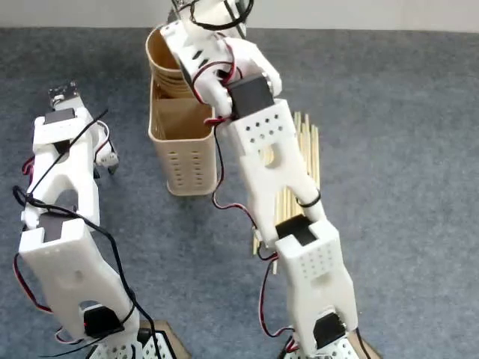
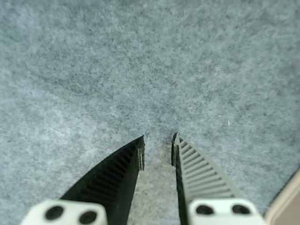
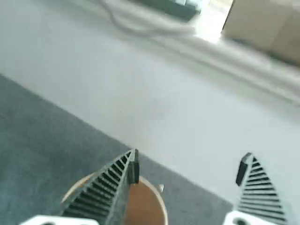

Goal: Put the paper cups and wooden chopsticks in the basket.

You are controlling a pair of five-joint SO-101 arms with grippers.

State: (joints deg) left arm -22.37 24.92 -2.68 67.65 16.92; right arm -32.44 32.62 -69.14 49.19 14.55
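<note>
The right claw [image 3: 190, 164] gapes wide and empty, hanging just over a paper cup [image 3: 140, 204] at the far end of the basket [image 1: 183, 164]. The left claw [image 2: 158, 149] is parted only a crack, gripping nothing, low above the carpet [image 2: 140, 70] beside the basket. Wooden chopsticks [image 1: 308, 146] lie on the carpet, partly under the right arm [image 1: 269, 149].

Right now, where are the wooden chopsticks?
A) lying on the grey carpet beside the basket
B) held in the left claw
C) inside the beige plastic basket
A: the thin wooden chopsticks lie on the grey carpet beside the beige plastic basket, partly under the right arm.
</note>
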